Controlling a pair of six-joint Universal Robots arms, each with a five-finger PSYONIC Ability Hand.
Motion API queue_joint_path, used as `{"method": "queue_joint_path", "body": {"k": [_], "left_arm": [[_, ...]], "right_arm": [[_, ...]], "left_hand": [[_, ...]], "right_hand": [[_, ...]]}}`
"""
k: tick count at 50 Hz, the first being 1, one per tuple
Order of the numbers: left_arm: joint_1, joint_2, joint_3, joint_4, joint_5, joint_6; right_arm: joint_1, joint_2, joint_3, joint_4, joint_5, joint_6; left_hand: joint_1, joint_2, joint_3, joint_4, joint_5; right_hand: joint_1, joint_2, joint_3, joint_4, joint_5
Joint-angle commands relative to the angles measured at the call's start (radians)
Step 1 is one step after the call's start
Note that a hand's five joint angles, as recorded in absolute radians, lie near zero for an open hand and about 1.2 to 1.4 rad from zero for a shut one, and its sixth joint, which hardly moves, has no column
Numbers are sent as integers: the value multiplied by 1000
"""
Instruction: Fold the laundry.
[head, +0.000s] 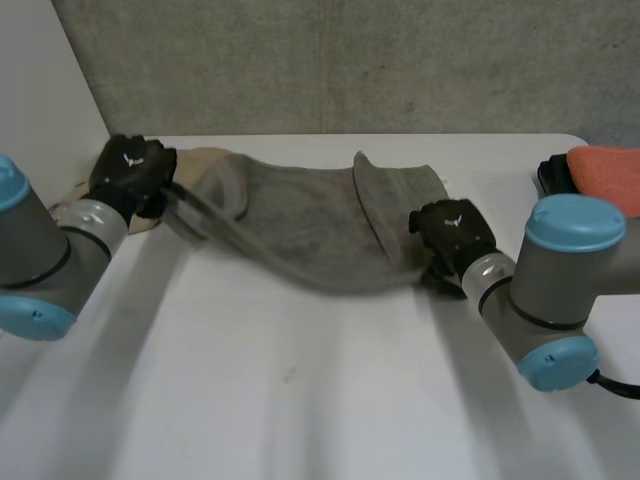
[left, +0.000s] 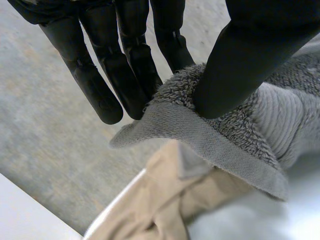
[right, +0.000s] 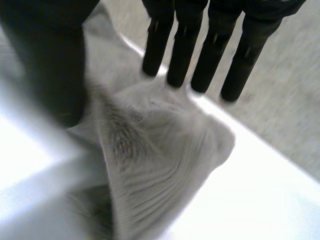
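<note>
One end of grey towel pinched, left hand at its edge, right hand open at the towel, open white table nearside.

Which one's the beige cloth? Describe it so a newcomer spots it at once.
Start at the white table's far left corner, where the left hand pinches one end of the grey towel. The beige cloth lies crumpled right under that end, half covered. It is the only tan, thin piece: the towel is grey and fluffy, and the orange cloth sits far right.
</note>
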Motion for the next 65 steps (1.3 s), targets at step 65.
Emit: {"method": "queue_joint_path", "body": {"k": [65], "left_arm": [[51, 300, -202, -555, -16, 283]], "right_arm": [[-254, -360, 166, 308, -145, -192]], "left_hand": [[237, 198, 203, 195, 242]], "right_hand": [[809, 811, 801, 803, 805]]}}
